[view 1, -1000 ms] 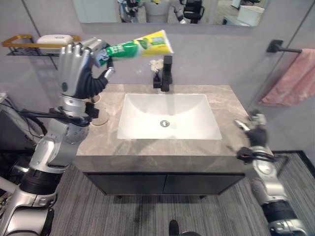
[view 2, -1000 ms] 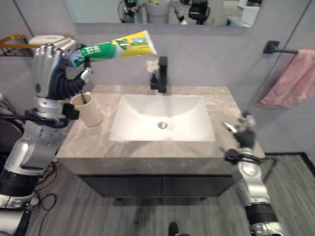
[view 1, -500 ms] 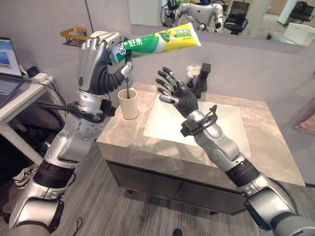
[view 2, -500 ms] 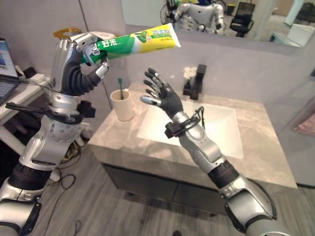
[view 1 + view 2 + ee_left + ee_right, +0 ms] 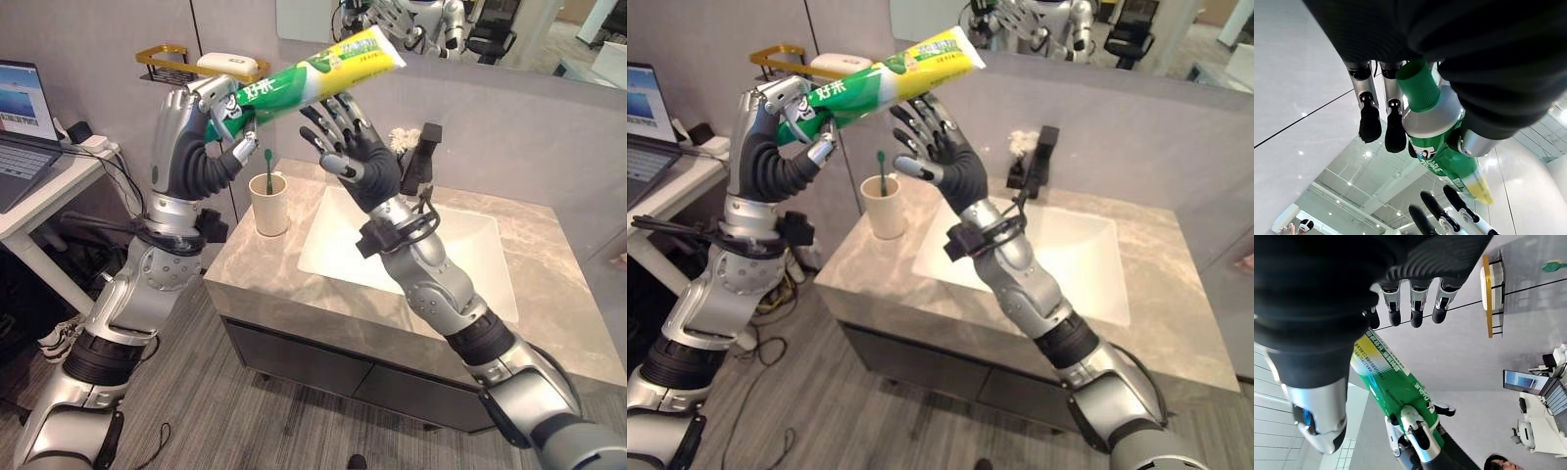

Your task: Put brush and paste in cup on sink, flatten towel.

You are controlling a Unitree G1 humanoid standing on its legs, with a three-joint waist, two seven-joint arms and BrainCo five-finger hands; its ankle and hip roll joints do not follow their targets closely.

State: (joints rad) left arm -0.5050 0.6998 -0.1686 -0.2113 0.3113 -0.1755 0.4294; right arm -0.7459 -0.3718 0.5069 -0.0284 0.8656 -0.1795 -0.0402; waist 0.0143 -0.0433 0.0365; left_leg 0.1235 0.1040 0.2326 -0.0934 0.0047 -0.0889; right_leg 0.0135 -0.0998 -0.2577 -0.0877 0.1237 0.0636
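My left hand is shut on the capped end of a green and yellow toothpaste tube, held high above the counter's left end. The tube slants up to the right, and its green cap shows past the curled fingers. My right hand is open, its fingers spread just under the tube's yellow end; whether they touch it I cannot tell. Below stands a beige cup with a green toothbrush upright in it, left of the white sink.
A black faucet stands behind the sink against the wall. A gold wall shelf with a white soap bar hangs behind my left hand. A desk with a laptop is at the far left.
The camera has swung left. My right hand has risen from the counter's right side up to the tube's yellow end. The left hand keeps the tube, now tilted more steeply.
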